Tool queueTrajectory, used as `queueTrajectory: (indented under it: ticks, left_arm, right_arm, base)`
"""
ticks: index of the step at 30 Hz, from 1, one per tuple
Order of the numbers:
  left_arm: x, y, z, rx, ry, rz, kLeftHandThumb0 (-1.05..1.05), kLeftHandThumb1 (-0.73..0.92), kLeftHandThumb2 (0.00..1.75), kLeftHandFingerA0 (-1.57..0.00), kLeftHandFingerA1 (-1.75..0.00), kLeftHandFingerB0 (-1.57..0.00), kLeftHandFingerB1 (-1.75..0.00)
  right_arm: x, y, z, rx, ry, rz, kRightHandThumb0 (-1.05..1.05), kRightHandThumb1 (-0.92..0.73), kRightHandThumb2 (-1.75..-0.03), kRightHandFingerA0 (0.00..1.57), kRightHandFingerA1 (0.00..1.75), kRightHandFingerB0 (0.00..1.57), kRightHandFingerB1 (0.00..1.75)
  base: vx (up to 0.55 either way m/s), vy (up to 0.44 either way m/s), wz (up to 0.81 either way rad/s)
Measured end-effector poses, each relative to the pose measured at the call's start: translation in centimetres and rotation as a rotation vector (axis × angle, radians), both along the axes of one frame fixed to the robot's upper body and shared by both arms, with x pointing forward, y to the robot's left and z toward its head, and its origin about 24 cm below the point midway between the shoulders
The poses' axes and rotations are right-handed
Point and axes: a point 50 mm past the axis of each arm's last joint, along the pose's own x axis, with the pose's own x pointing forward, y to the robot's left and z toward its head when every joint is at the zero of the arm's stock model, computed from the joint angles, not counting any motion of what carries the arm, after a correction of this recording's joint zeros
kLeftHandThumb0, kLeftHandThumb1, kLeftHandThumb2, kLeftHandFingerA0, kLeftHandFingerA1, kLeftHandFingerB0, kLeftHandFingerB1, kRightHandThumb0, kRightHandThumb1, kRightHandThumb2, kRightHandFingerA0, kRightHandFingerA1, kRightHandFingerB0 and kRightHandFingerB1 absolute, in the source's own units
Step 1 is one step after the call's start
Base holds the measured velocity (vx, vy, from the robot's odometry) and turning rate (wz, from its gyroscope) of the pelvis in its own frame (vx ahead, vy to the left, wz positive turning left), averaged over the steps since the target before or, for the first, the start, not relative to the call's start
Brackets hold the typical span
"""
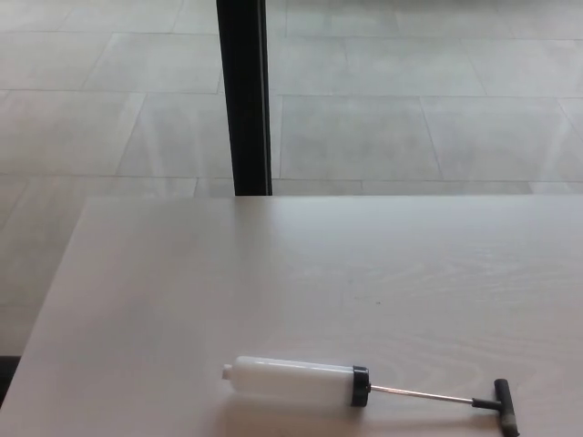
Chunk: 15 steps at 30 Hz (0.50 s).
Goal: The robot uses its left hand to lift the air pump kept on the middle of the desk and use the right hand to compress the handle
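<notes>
— White plastic, lying on its side near the front edge of the worktop (182, 273): is that the air pump (301, 382)?

— Yes. Its pale barrel points toward my left, with a black collar at the other end. From there a thin metal rod (421, 394) runs out toward my right and ends in a black T-shaped handle (506, 406). The rod looks drawn well out of the barrel, so the handle sits apart from the collar.

— And your hands?

— Neither my left hand nor my right hand shows anywhere, so I cannot say how far open either one is, or whether it holds anything. Nothing touches the pump.

— How far along are you, then?

— By my reckoning, nowhere yet. The pump rests flat and unlifted. My left hand has to close around the barrel and raise it, then my right has to take the handle and push the rod in (everything, in other words, is left to do).

— What about the surroundings?

— The worktop is a pale, faintly wood-grained board, bare apart from the pump. Beyond its far edge is a floor (410, 91) of large light grey tiles, and a black upright post (242, 91) rises behind the worktop, left of centre.
</notes>
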Motion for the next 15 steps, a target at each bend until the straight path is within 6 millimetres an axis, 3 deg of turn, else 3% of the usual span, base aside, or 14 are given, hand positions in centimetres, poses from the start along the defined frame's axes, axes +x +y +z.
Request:
queueTrajectory:
  ticks: [5, 12, 13, 15]
  left_arm:
    - [0.1, 1.2, 1.1, -0.005, -0.039, 0.003, -0.60, 0.74, 0.63, -0.55, -0.47, -0.50, -0.39]
    - [-0.2, 1.3, 1.4, -0.027, -0.066, 0.001, -0.60, 0.74, 0.63, -0.55, -0.47, -0.50, -0.39]
    - [-0.2, 1.3, 1.4, -0.028, -0.068, 0.003, -0.69, 0.72, 0.61, -0.19, -0.43, -0.24, -0.36]
    - [2.6, 1.9, 1.9, -0.002, -0.182, -0.020, -0.73, 0.69, 0.61, -0.28, -0.49, -0.29, -0.36]
  right_arm:
    - [-0.2, -1.2, 1.1, -0.007, -0.114, -0.093, -0.61, -0.75, -0.62, 0.64, 0.69, 0.38, 0.39]
    - [0.2, -1.6, 1.4, 0.002, -0.167, -0.115, -0.61, -0.75, -0.62, 0.64, 0.69, 0.38, 0.39]
    - [0.3, -1.6, 1.3, 0.004, -0.171, -0.116, -0.95, -0.72, -1.07, 0.00, 0.09, 0.03, 0.05]
    - [1.1, -2.2, 2.4, -0.022, -0.226, -0.117, -0.81, -0.68, -1.08, 0.00, 0.20, 0.00, 0.17]
  base:
    - [0.00, 0.000, 0.00]
    - [0.00, 0.000, 0.00]
    - [0.00, 0.000, 0.00]
    - [-0.02, 0.003, 0.06]
